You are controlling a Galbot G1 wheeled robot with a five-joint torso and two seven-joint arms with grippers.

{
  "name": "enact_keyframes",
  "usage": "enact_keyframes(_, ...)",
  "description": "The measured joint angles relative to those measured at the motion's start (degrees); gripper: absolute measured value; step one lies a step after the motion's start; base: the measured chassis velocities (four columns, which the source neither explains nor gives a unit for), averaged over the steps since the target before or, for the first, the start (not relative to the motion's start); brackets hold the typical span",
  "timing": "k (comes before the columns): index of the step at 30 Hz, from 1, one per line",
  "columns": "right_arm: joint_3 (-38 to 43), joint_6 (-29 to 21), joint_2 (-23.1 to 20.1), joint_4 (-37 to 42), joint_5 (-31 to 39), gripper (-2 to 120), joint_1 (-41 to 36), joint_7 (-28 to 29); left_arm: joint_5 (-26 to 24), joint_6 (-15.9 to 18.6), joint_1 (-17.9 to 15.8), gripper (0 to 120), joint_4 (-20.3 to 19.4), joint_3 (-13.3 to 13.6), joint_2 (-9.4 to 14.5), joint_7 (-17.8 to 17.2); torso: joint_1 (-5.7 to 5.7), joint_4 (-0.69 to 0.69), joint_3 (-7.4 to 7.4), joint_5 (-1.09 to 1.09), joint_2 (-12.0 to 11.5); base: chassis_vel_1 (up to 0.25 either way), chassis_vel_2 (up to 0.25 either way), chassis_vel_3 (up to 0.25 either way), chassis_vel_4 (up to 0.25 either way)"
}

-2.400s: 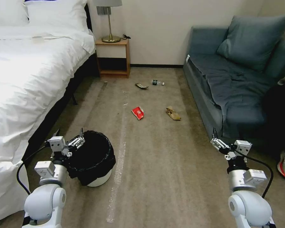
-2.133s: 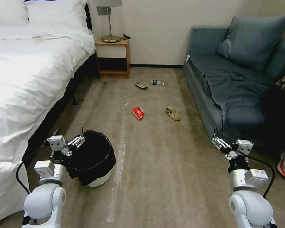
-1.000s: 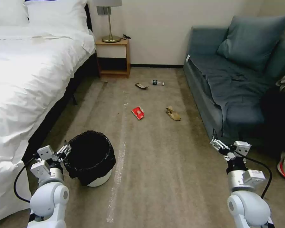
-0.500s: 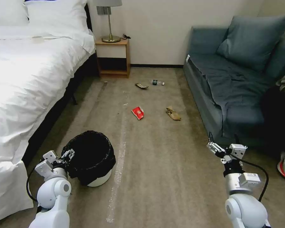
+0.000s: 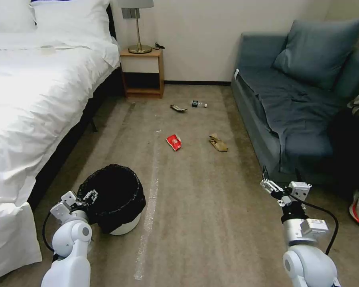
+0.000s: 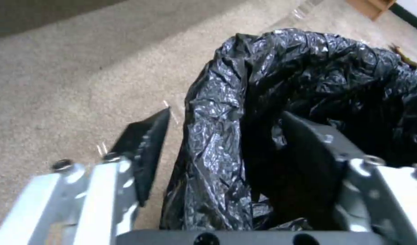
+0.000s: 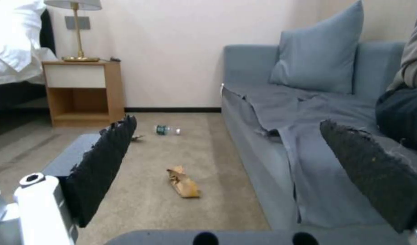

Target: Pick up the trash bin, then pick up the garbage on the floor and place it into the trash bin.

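Litter: four pieces; trash bin: one.

No legible text, brand, number or sign in any view. Red snack packet on the carpet at 12 o'clock carries a white mark (too small to read). Small bottle farther off at 12 o'clock has a green label; its print cannot be made out.
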Motion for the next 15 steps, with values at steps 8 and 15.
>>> enact_keyframes(8,-0.32,0.05,0.0,-0.12,0.02,100,0.23,0.11,-0.9,0.29,0.39,33,0.07,-0.15,0.26,0.1,0.0,0.0,0.0,-0.02,0.01,0.0,0.0,0.0,0.0)
enact_keyframes(15,-0.76,-0.03,-0.23,-0.59,-0.06,100,0.82,0.18,-1.15,0.29,0.53,6,0.34,-0.3,0.49,0.21,0.0,0.01,0.0,-0.04,0.01,0.0,0.0,0.0,0.0)
